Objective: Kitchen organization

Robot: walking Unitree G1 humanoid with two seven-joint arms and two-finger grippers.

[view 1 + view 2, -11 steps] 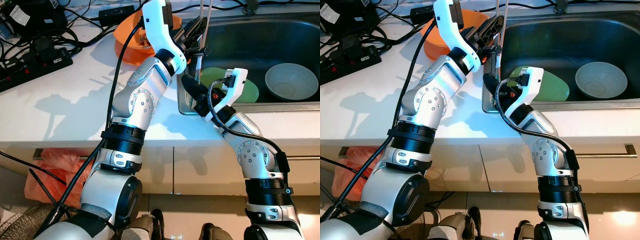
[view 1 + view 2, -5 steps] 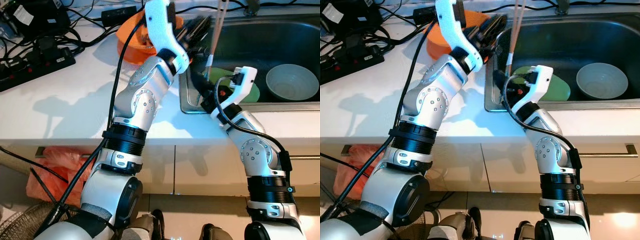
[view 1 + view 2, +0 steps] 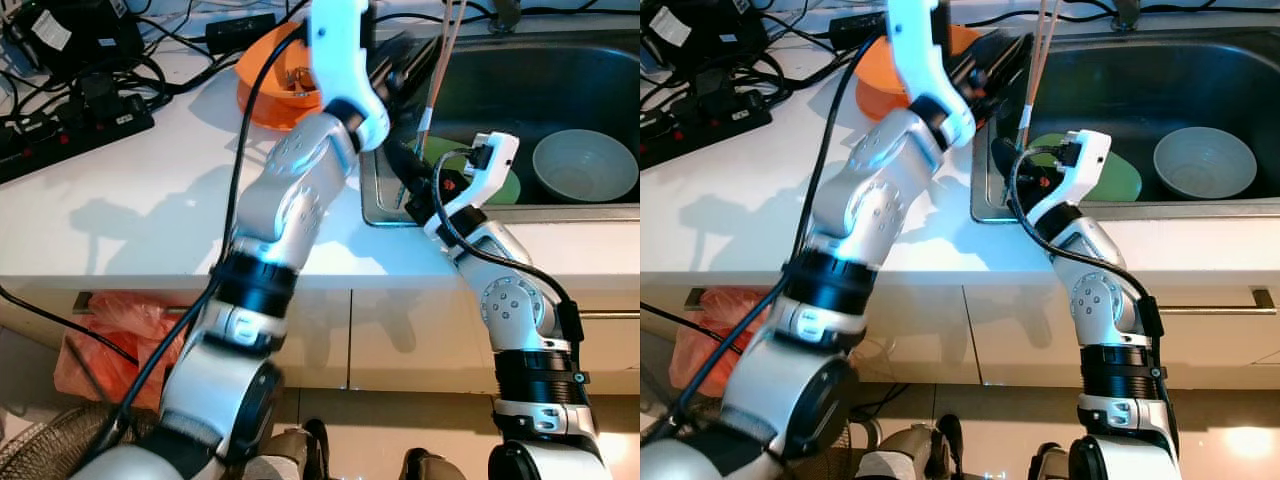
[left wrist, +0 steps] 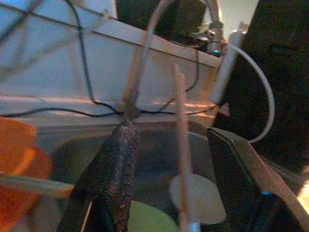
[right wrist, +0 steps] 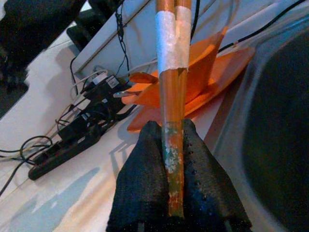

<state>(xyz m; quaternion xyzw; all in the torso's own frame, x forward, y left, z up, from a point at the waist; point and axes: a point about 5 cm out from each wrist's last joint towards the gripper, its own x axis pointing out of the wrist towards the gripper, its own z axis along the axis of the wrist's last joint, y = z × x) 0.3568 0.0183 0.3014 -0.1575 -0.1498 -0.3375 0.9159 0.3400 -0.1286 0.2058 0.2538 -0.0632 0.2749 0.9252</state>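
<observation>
The right gripper [image 5: 175,159] is clenching a taped pair of chopsticks [image 5: 173,72], standing upright at the sink [image 3: 480,75] left rim. The left gripper [image 4: 169,164] is hanging released around them, near the orange bowl [image 3: 275,80].

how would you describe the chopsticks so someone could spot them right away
Start at the steel sink set in the white counter. At its left edge, the right hand is shut on the lower end of a pair of chopsticks that stand nearly upright. They are thin, orange-brown and bound together by a white band, unlike the round green plate and pale bowl lying in the basin.
</observation>
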